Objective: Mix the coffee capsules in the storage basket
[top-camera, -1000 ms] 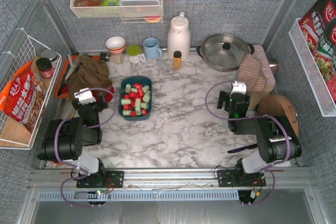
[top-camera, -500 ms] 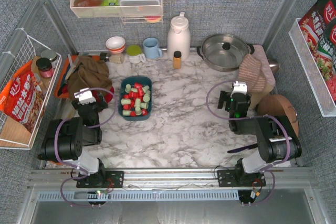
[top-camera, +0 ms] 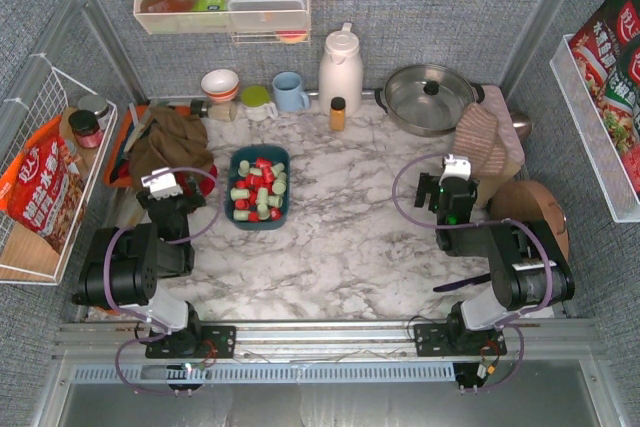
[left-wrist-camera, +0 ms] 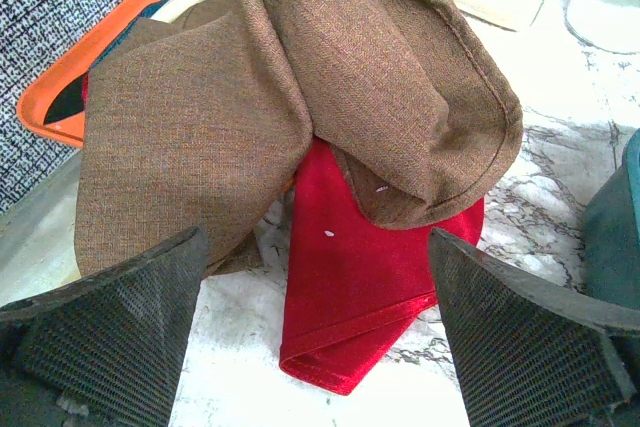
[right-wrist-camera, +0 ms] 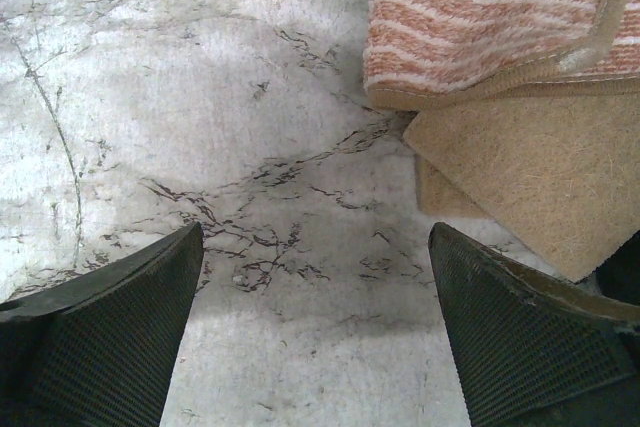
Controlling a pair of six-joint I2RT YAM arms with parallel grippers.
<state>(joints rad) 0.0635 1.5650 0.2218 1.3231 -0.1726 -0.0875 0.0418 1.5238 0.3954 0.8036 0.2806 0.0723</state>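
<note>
The storage basket (top-camera: 258, 224) is a dark teal tray left of the table's middle, and its wall also shows at the right edge of the left wrist view (left-wrist-camera: 612, 237). Red and pale green coffee capsules (top-camera: 258, 187) lie jumbled inside it. My left gripper (top-camera: 170, 185) hovers left of the basket, open and empty (left-wrist-camera: 315, 237), above a red cloth. My right gripper (top-camera: 455, 175) stands far to the right, open and empty (right-wrist-camera: 315, 232), over bare marble.
A brown cloth (top-camera: 168, 142) lies over a red cloth (left-wrist-camera: 370, 277) and an orange tray (left-wrist-camera: 60, 97) beside the left gripper. Folded towels (top-camera: 487, 142) sit by the right gripper. A bowl (top-camera: 220, 83), mug (top-camera: 290, 92), amber bottle (top-camera: 338, 113), white jug (top-camera: 340, 67) and pot (top-camera: 428, 97) line the back.
</note>
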